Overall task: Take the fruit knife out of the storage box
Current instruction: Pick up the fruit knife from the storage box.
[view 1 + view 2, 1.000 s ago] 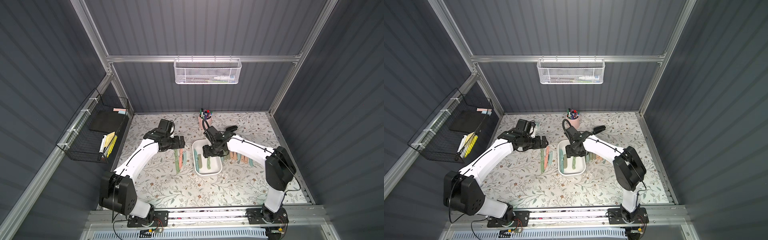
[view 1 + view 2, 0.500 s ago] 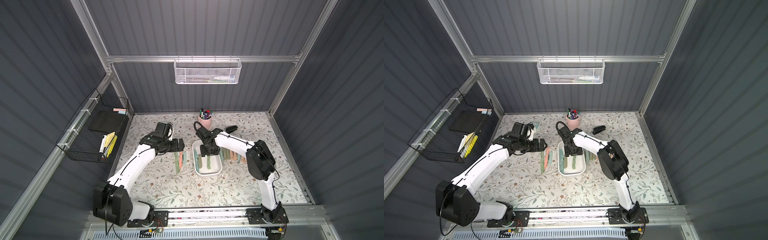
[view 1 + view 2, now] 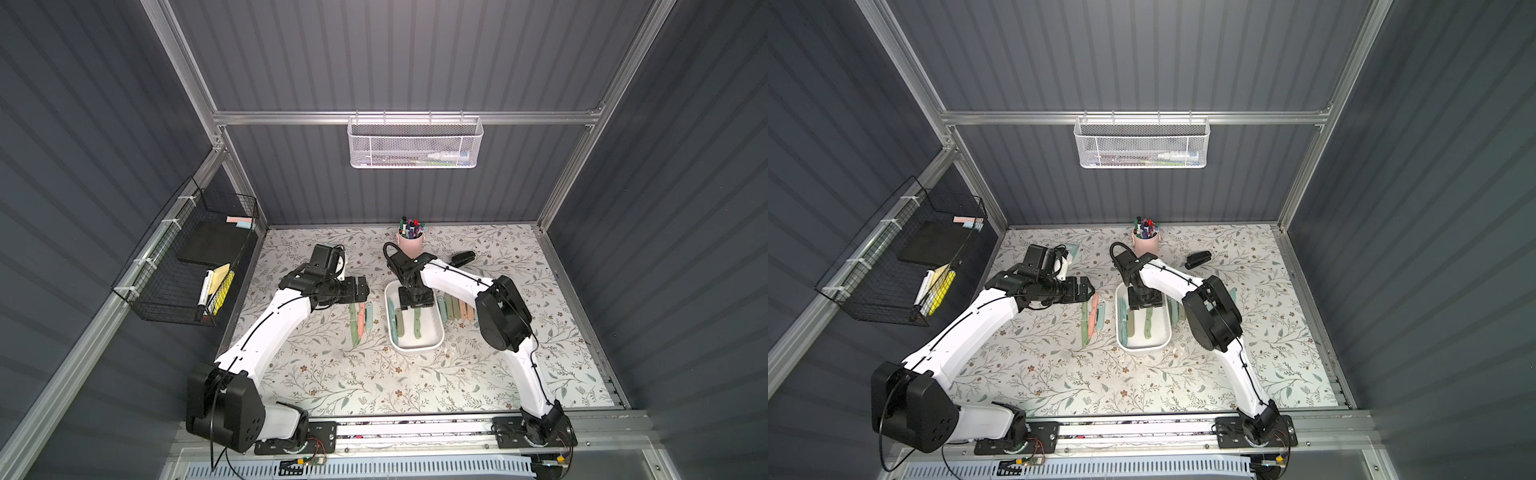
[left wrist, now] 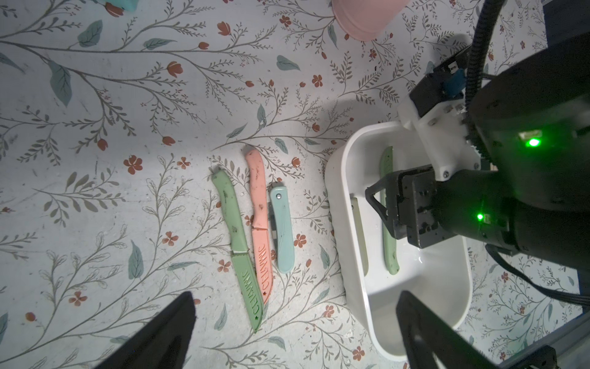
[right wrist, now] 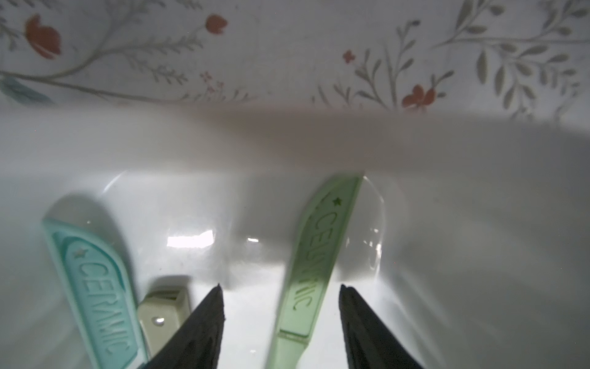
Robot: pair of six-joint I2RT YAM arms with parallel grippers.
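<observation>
The storage box (image 3: 417, 347) (image 3: 1144, 347) is a shallow white tub at the table's middle. In it lie a teal knife (image 5: 92, 287), a beige folding knife (image 5: 166, 306) and a green fruit knife (image 5: 316, 255) (image 3: 417, 326). My right gripper (image 5: 281, 287) (image 3: 415, 305) is down inside the box and open. Its fingers stand on either side of the green knife's blade with a gap on each side. My left gripper (image 4: 295, 294) (image 3: 365, 289) hangs wide open above the table, just left of the box rim (image 4: 338, 191), holding nothing.
Green, pink and blue knives (image 3: 360, 320) lie left of the box, several more (image 3: 457, 309) right of it. A pink pen cup (image 3: 409, 245) and a black stapler (image 3: 462, 258) stand behind. A white mesh basket (image 3: 414, 143) and a black wire basket (image 3: 187, 266) hang on the walls.
My right arm's elbow has swung in toward the box while its gripper moved down into it, jaws narrowing a little around the green knife. The left arm shifted slightly and stays open.
</observation>
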